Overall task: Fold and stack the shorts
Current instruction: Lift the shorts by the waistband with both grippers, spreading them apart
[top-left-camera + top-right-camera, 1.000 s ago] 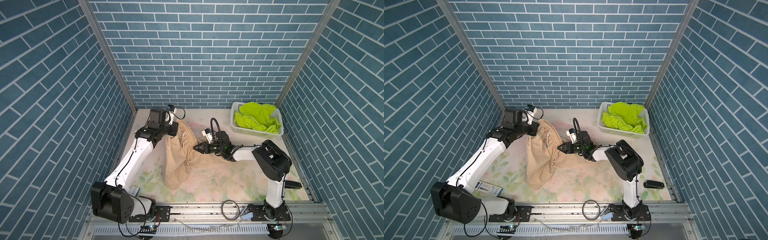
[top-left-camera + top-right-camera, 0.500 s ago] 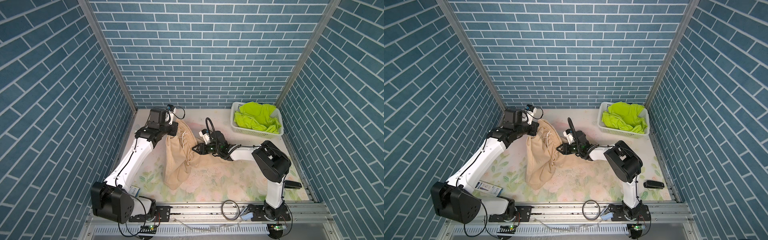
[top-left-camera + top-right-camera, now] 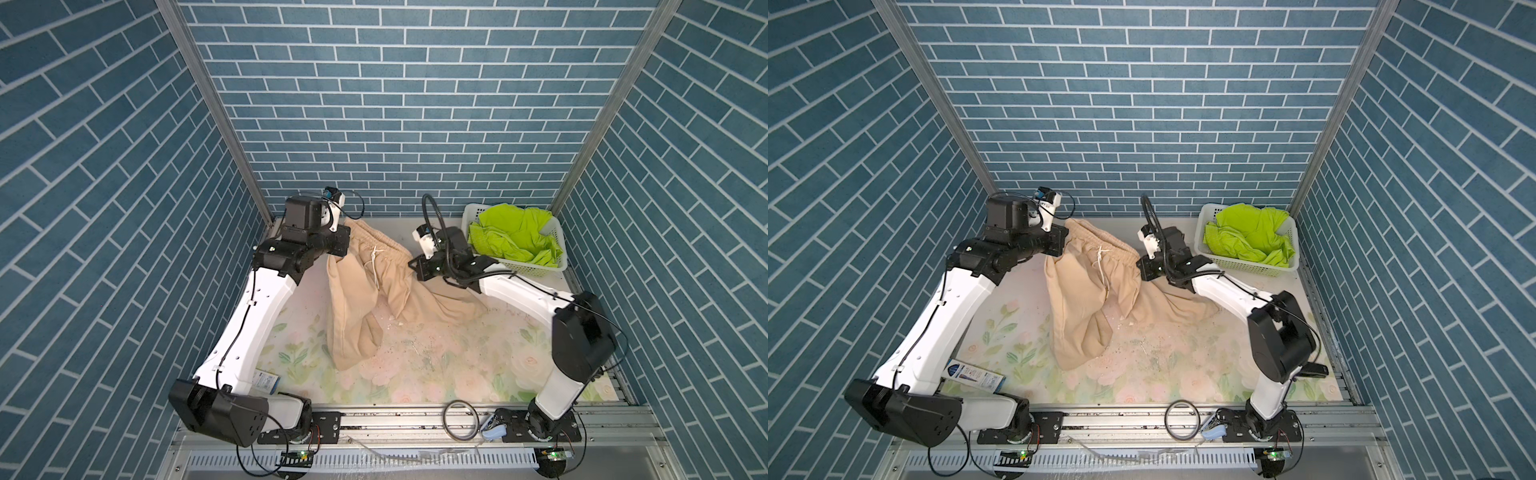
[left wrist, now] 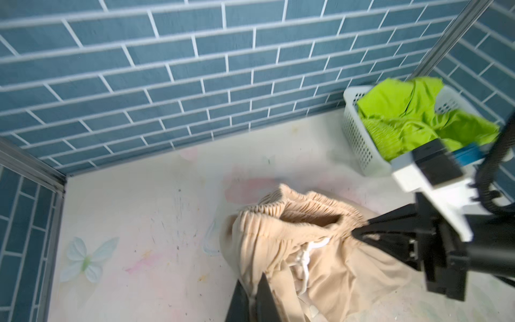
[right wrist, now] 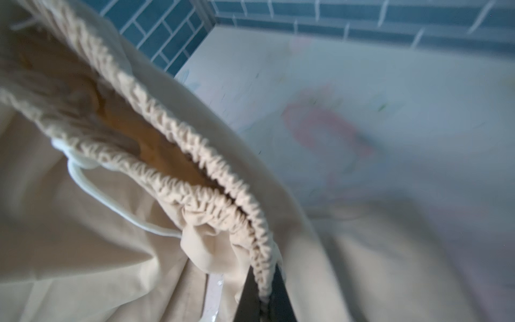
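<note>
beige shorts (image 3: 353,299): waist up, legs draped | lime shorts (image 3: 511,232): crumpled in basket (image 3: 536,268)

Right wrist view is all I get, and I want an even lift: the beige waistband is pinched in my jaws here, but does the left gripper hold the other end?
Observer: Yes, its wrist view shows the left gripper shut on the beige shorts near the waistband's other end.
Operator: Are the legs off the table?
Observer: No. In both top views they trail onto the floral table; only the waistband is raised, highest at the left gripper.
Operator: And the second pair?
Observer: The lime-green shorts lie crumpled in the white basket, back right corner.
</note>
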`<action>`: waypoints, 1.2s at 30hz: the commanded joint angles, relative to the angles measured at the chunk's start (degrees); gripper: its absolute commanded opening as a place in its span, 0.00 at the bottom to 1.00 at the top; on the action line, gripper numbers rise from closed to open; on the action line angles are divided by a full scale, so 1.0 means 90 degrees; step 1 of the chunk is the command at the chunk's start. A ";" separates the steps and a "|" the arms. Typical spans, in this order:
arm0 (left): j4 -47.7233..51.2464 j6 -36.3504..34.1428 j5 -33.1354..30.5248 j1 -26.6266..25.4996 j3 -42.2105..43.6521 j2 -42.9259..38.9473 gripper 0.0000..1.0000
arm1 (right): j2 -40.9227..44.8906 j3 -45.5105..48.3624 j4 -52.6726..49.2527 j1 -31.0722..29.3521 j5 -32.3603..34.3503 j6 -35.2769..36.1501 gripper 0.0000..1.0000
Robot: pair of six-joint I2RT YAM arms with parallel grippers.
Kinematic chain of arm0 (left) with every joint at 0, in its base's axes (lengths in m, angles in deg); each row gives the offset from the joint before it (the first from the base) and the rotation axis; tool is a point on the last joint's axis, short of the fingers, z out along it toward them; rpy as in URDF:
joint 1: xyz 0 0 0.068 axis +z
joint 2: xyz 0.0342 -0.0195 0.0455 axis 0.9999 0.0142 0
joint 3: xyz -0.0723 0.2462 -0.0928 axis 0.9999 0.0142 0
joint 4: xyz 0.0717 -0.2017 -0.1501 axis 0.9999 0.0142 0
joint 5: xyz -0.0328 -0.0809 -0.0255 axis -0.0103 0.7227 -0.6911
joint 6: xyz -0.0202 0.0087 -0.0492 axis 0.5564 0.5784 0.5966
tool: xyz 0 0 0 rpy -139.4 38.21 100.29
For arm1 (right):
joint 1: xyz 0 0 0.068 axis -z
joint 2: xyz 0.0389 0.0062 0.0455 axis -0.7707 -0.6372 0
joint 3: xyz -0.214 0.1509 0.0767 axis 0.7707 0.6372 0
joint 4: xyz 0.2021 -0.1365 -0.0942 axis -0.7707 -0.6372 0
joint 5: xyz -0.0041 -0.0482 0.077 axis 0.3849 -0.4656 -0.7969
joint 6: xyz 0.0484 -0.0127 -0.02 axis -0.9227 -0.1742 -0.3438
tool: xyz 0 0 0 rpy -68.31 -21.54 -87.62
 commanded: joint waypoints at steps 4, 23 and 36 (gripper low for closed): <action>0.0561 -0.0406 0.0891 0.0029 -0.1267 0.0078 0.00 | 0.0874 -0.1869 -0.2718 0.0211 0.1312 0.2411 0.00; 0.2842 0.0097 0.2443 0.0098 -0.5668 0.0768 0.00 | 0.0775 -0.7470 -0.6126 0.0192 -0.0656 0.2455 0.00; 0.2800 0.0241 0.1443 0.0329 -0.4378 0.0750 0.00 | 0.0759 -0.6775 -0.5967 0.0278 -0.0853 0.2451 0.00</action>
